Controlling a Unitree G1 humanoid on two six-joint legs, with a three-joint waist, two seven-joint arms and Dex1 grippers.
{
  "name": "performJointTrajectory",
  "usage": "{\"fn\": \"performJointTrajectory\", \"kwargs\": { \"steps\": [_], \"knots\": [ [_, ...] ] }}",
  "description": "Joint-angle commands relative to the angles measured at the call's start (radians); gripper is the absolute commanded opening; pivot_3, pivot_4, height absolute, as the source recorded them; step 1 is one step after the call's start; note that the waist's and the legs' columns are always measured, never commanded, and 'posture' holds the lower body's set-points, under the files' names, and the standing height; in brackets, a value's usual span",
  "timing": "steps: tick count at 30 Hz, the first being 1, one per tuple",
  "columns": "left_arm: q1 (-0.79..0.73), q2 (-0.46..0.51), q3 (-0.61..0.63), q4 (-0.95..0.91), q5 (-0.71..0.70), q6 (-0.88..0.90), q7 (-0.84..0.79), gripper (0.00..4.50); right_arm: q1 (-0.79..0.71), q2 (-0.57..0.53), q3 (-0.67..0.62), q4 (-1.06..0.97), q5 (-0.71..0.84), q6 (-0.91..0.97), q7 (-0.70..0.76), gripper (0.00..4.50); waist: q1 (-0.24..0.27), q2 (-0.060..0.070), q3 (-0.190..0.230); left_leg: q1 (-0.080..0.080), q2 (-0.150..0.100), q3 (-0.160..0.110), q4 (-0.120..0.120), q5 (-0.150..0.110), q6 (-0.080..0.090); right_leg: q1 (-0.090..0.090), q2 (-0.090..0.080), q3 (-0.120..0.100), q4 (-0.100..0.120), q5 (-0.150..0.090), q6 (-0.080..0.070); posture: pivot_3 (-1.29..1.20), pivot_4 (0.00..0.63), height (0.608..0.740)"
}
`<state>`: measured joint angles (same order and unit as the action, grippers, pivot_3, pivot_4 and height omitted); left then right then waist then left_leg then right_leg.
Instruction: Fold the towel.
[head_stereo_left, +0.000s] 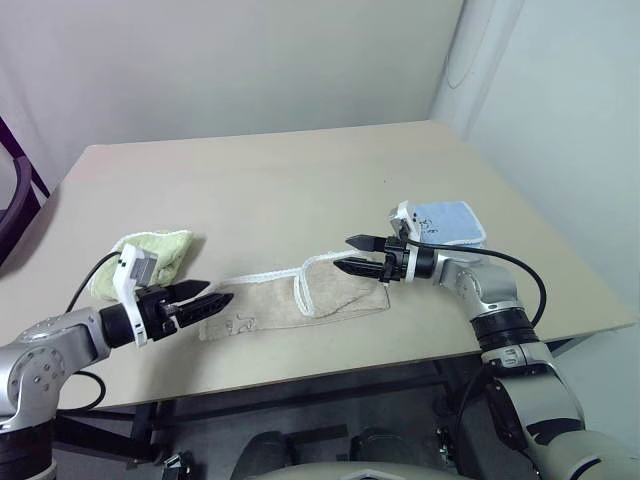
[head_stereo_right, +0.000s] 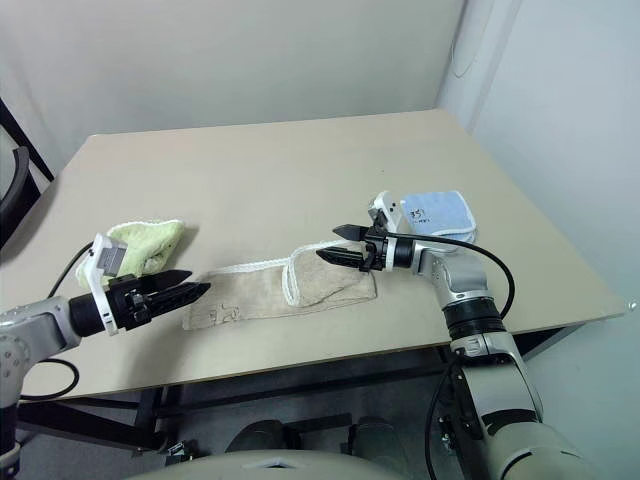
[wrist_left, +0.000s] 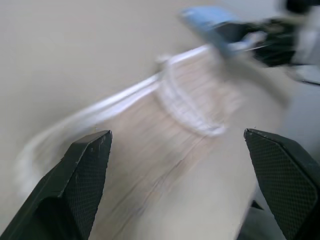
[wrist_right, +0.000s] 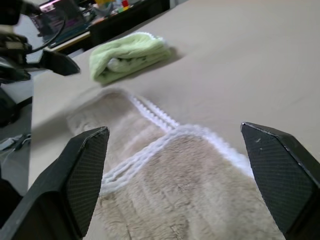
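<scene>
towel (head_stereo_left: 300, 295) lies folded over | left gripper (head_stereo_left: 208, 297) and right gripper (head_stereo_left: 362, 254) both released, empty | next: pinch matching corners evenly, keep edging lined up

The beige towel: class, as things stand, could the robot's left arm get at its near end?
Probably yes. The left gripper hangs open just beside the towel, and nothing lies between them.
</scene>
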<state>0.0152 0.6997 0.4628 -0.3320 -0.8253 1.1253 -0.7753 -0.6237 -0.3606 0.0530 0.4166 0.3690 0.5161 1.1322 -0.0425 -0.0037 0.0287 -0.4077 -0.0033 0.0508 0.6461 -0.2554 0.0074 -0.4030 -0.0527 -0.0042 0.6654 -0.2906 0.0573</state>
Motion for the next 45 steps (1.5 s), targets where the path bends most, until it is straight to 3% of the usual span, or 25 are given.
{"fn": "performJointTrajectory", "kwargs": {
  "steps": [1, 7, 12, 16, 24, 31, 43, 45],
  "knots": [
    [-0.004, -0.011, 0.125, -0.02, -0.157, 0.197, 0.102, 4.5, -0.041, 0.015, 0.007, -0.004, 0.008, 0.007, 0.001, 4.45, 0.0, 0.0, 0.0, 0.0, 0.0, 0.0, 0.0, 0.0, 0.0, 0.0, 0.0, 0.0, 0.0, 0.0, 0.0, 0.0, 0.0, 0.74],
    [0.001, -0.097, 0.257, 0.017, -0.316, 0.367, 0.259, 4.5, -0.043, 0.009, 0.04, 0.025, -0.028, -0.027, 0.018, 4.45, -0.001, 0.0, 0.0, 0.0, 0.0, 0.0, 0.0, 0.0, 0.0, 0.0, 0.0, 0.0, 0.0, 0.0, 0.0, 0.0, 0.0, 0.74],
    [0.026, -0.133, 0.269, 0.094, -0.316, 0.482, 0.4, 4.5, -0.053, 0.002, 0.054, 0.063, -0.059, -0.06, 0.024, 4.45, -0.002, 0.0, 0.0, 0.0, 0.0, 0.0, 0.0, 0.0, 0.0, 0.0, 0.0, 0.0, 0.0, 0.0, 0.0, 0.0, 0.0, 0.74],
    [0.024, -0.165, 0.243, 0.145, -0.347, 0.489, 0.49, 4.5, -0.056, 0.001, 0.053, 0.08, -0.072, -0.074, 0.016, 4.45, 0.0, 0.0, 0.0, 0.0, 0.0, 0.0, 0.0, 0.0, 0.0, -0.002, 0.0, 0.0, 0.0, 0.0, 0.0, 0.0, 0.0, 0.74],
    [-0.075, -0.287, 0.281, 0.199, -0.323, 0.487, 0.674, 4.5, -0.043, -0.017, 0.044, 0.072, -0.09, -0.091, -0.01, 4.45, 0.025, 0.006, -0.001, 0.002, -0.002, 0.001, 0.0, 0.0, -0.001, -0.001, -0.005, -0.003, 0.0, 0.003, -0.003, 0.0, 0.0, 0.74],
    [-0.166, -0.331, 0.341, 0.258, -0.289, 0.433, 0.796, 4.5, -0.042, -0.028, 0.028, 0.068, -0.09, -0.107, -0.034, 4.45, 0.029, 0.006, -0.001, 0.002, -0.002, 0.0, 0.0, 0.0, -0.001, -0.001, -0.008, -0.009, -0.001, 0.01, -0.008, 0.0, 0.0, 0.74],
    [-0.245, -0.334, 0.343, 0.309, -0.27, 0.423, 0.847, 4.5, -0.032, -0.037, 0.024, 0.06, -0.091, -0.121, -0.068, 4.45, 0.023, 0.003, 0.002, 0.008, 0.0, -0.007, 0.0, 0.002, -0.003, -0.001, -0.01, -0.025, -0.001, 0.017, -0.011, 0.0, 0.0, 0.74],
    [-0.24, -0.338, 0.33, 0.306, -0.263, 0.423, 0.846, 4.11, -0.031, -0.042, 0.023, 0.059, -0.092, -0.123, -0.072, 4.5, 0.024, 0.003, 0.002, 0.007, 0.0, -0.007, 0.0, 0.002, -0.004, -0.001, -0.01, -0.025, -0.002, 0.017, -0.011, 0.0, 0.0, 0.74]
  ]
}}
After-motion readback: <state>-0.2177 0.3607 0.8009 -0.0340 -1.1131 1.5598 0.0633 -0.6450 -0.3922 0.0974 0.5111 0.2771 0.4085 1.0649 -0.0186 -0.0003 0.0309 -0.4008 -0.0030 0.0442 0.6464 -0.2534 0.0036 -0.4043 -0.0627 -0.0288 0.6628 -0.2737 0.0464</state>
